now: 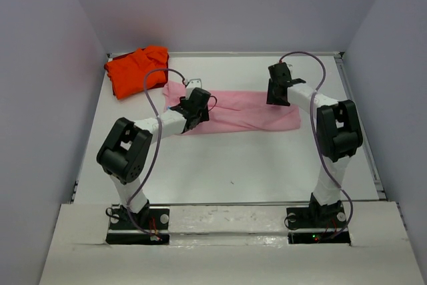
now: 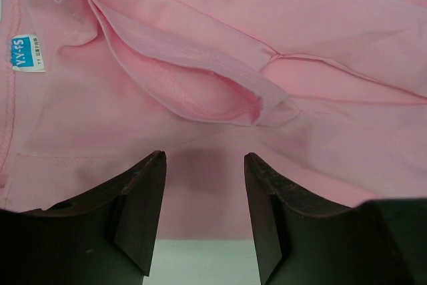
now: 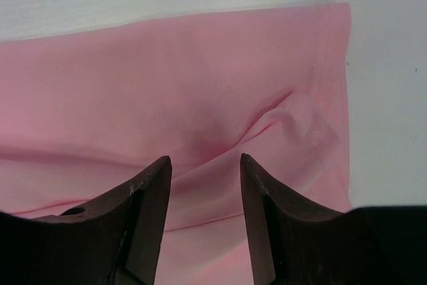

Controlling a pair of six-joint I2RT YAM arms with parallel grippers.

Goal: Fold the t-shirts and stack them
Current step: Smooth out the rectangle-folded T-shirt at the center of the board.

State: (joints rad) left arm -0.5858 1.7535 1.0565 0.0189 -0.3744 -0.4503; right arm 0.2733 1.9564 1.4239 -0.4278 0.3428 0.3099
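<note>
**Now: both arms over the pink shirt, fingers parted**

Across the middle of the white counter (image 1: 233, 165) lies the light pink t-shirt (image 1: 247, 117), drawn out into a long band running left to right. The orange-red t-shirt (image 1: 137, 69) sits bunched in the far left corner, just beside the pink one's left end; whether the two touch cannot be told.

The left fingers (image 2: 133, 198) are over the left part of the pink shirt. They stand apart, with bare pink cloth showing in the gap and nothing clamped between them. Ahead of them a sleeve edge (image 2: 200, 78) curls up in a loose fold, and a small blue-and-white label (image 2: 27, 53) shows at the far left of the wrist view.

The right fingers (image 3: 143, 198) are over the shirt's right end, likewise apart and holding nothing. A shallow crease runs through the cloth just ahead of them, and the stitched hem (image 3: 333, 65) lies to their right, with bare counter beyond it.
</note>
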